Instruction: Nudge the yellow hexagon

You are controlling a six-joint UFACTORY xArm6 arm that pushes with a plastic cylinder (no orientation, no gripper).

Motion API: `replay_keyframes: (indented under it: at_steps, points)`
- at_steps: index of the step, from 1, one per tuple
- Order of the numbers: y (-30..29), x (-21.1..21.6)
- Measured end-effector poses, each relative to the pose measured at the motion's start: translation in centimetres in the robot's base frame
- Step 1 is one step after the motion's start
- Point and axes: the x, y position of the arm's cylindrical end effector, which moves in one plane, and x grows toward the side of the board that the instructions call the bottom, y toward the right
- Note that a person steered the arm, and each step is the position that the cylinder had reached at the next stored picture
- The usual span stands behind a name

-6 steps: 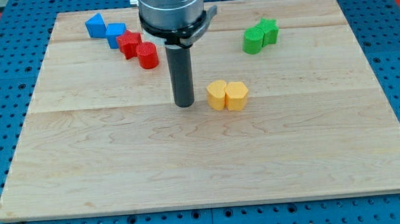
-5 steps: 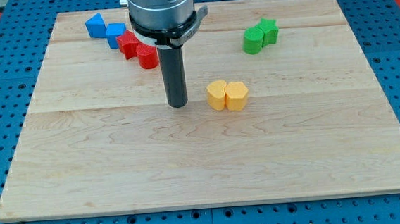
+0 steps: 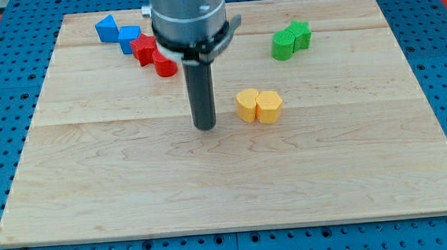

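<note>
moving my tip point(image 3: 205, 127) left of yellow hexagon point(image 3: 269, 107) — apart | gripper — none fitted, state untellable

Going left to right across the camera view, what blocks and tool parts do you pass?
Two blue blocks → two red blocks → my tip of the dark rod tool → yellow heart-like block → yellow hexagon → two green blocks.
</note>
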Motion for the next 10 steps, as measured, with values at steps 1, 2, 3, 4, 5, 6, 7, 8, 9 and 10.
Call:
replay_keyframes:
  at_steps: [1, 2, 3, 4, 5, 6, 7, 8, 9, 10]
  points:
    - [1.9, 1.6]
    - [7.3, 1.6]
    - [12.1, 1.6]
    - [11.5, 1.6]
    - [9.1, 1.5]
    - [9.9, 0.5]
    - [9.8, -0.6]
    - [8.1, -0.7]
    - [7.5, -0.7]
    - [8.4, -2.0]
